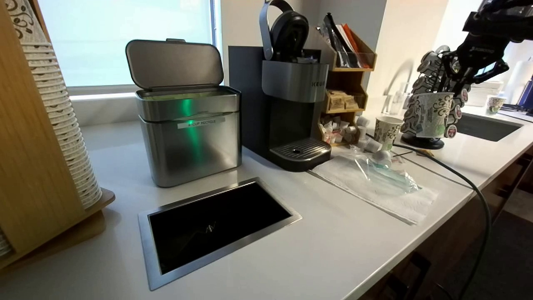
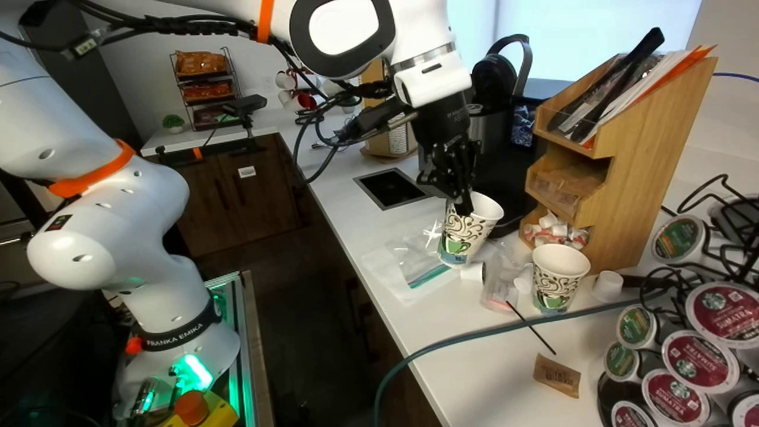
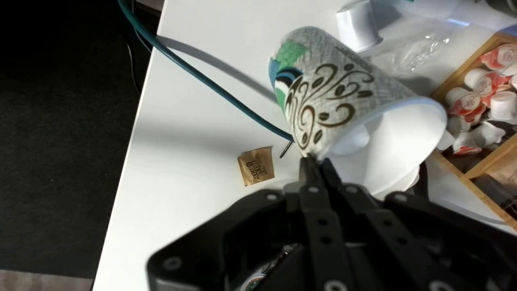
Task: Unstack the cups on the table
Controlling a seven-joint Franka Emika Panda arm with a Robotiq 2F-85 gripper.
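Observation:
My gripper is shut on the rim of a pale patterned cup. In an exterior view, the gripper holds that cup slightly tilted above the white table. In the wrist view, the fingertips pinch the held cup's rim, and its open mouth faces right. Another patterned cup stands upright on the table, apart from the held cup; it also shows in an exterior view. In the wrist view, a white rim shows partly behind the held cup.
A coffee machine and wooden organizer stand along the back. A pod rack is near the standing cup. A teal cable crosses the table. A clear plastic bag, loose white pods and a brown packet lie around.

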